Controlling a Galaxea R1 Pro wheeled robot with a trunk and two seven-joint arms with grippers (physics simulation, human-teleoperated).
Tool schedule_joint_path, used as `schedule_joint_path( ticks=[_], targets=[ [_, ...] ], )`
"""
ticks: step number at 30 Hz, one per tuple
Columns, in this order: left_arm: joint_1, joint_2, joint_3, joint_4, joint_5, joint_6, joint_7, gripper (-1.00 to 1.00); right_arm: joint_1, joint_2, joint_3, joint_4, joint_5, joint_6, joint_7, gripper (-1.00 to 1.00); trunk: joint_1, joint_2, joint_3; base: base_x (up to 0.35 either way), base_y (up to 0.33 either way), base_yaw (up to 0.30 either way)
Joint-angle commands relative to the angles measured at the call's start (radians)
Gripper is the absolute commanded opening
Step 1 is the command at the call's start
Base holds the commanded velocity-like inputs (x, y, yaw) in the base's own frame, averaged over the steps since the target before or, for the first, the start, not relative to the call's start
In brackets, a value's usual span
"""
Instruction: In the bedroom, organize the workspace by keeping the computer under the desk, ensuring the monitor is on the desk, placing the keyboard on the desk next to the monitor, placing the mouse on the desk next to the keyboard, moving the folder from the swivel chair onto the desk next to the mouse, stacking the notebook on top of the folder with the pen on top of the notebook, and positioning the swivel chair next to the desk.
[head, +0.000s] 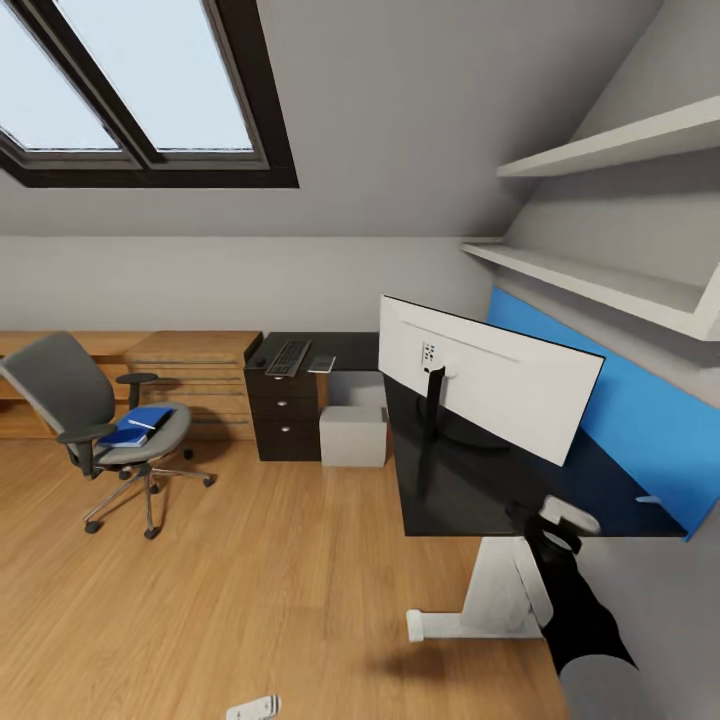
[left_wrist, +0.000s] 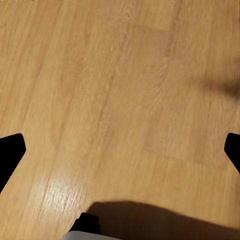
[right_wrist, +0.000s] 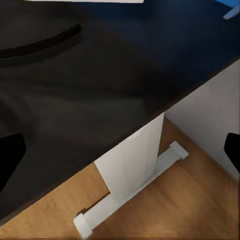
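Head view: the desk (head: 470, 490) runs in an L from the far wall to my near right, its black top glossy. The monitor (head: 490, 375) stands upright on the near leg of the desk, pale grey back toward me, its thin black stand (head: 432, 400) resting on the top.

At the far corner of the desk the keyboard (head: 288, 357) lies flat above the dark drawers (head: 283, 412). A small dark rounded item just beside the keyboard, on the dresser side, looks like the mouse (head: 258, 361); too small to confirm. A small thin rectangular item (head: 321, 364) lies on the keyboard's other side; I cannot identify it. The computer (head: 353, 435) sits on the floor under the desk, beside the drawers.

The swivel chair (head: 95, 425) stands well apart from the desk, in front of the oak dresser (head: 190, 375). The folder (head: 137, 426) lies on its seat, with a thin white item on top that may be the pen (head: 142, 424).

My right gripper (head: 562, 522) hovers over the near end of the desk top. In the right wrist view its dark fingertips (right_wrist: 10, 160) sit at opposite edges, spread wide, holding nothing, above the desk edge and its white leg (right_wrist: 132, 170).

In the left wrist view, my left fingertips (left_wrist: 9, 152) are likewise spread wide and empty over the oak floor (left_wrist: 120, 100).
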Motion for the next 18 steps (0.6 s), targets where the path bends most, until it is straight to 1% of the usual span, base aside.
schedule_joint_path(
  ticks=[1, 2, 3, 4, 6, 7, 11, 12, 13, 16, 17, 18],
  targets=[
    [-0.001, 0.000, -0.009, -0.001, 0.007, -0.004, 0.005, 1.00, -0.004, 0.000, 0.005, -0.003, -0.006, 0.011, -0.008, 1.00, 0.000, -0.001, -0.002, 0.000, 0.000, 0.000],
    [-0.001, 0.000, -0.010, -0.002, 0.006, -0.004, 0.005, 1.00, -0.006, -0.001, 0.010, -0.003, -0.006, 0.014, -0.010, 1.00, 0.000, -0.001, -0.002, 0.000, 0.000, 0.000],
    [-0.001, 0.000, -0.010, -0.012, 0.005, -0.004, 0.006, 1.00, -0.011, -0.001, 0.020, 0.003, -0.007, -0.012, -0.014, 1.00, 0.000, -0.001, -0.002, 0.021, 0.000, 0.000],
    [-0.001, 0.000, -0.010, -0.046, 0.004, -0.002, 0.006, 1.00, -0.012, 0.001, 0.024, 0.017, -0.008, -0.057, -0.016, 1.00, 0.000, -0.001, -0.002, 0.111, -0.006, 0.000],
    [-0.001, 0.001, -0.010, -0.090, 0.004, 0.002, 0.006, 1.00, -0.013, 0.003, 0.026, 0.031, -0.008, -0.095, -0.017, 1.00, 0.000, -0.001, -0.002, 0.169, -0.025, 0.000],
    [-0.001, 0.003, -0.010, -0.143, 0.004, 0.006, 0.007, 1.00, -0.013, 0.004, 0.029, 0.041, -0.008, -0.122, -0.015, 1.00, 0.000, -0.001, -0.002, 0.234, -0.055, 0.000],
    [-0.001, 0.016, -0.009, -0.252, 0.004, 0.034, 0.008, 1.00, -0.013, 0.005, 0.036, 0.054, -0.008, -0.152, -0.008, 1.00, 0.000, -0.001, -0.002, 0.268, -0.071, 0.000],
    [-0.001, 0.024, -0.007, -0.333, 0.006, 0.097, 0.011, 1.00, -0.012, 0.005, 0.040, 0.056, -0.008, -0.159, -0.006, 1.00, 0.000, -0.001, -0.002, 0.296, -0.084, 0.000],
    [-0.001, 0.029, -0.002, -0.425, 0.007, 0.177, 0.016, 1.00, -0.012, 0.004, 0.042, 0.058, -0.008, -0.163, -0.004, 1.00, 0.000, -0.001, -0.002, 0.304, -0.088, 0.000],
    [-0.001, 0.036, 0.022, -0.548, 0.008, 0.274, 0.032, 1.00, -0.012, 0.002, 0.047, 0.060, -0.007, -0.167, -0.002, 1.00, 0.000, -0.001, -0.002, 0.309, -0.091, 0.000],
    [-0.001, 0.038, 0.051, -0.616, 0.008, 0.322, 0.047, 1.00, -0.011, 0.001, 0.049, 0.061, -0.007, -0.169, -0.001, 1.00, 0.000, -0.001, -0.002, 0.314, -0.093, 0.000],
    [-0.001, 0.038, 0.067, -0.645, 0.007, 0.341, 0.055, 1.00, -0.011, 0.001, 0.049, 0.062, -0.007, -0.169, -0.001, 1.00, 0.000, -0.001, -0.002, 0.315, -0.093, 0.000]
  ],
)
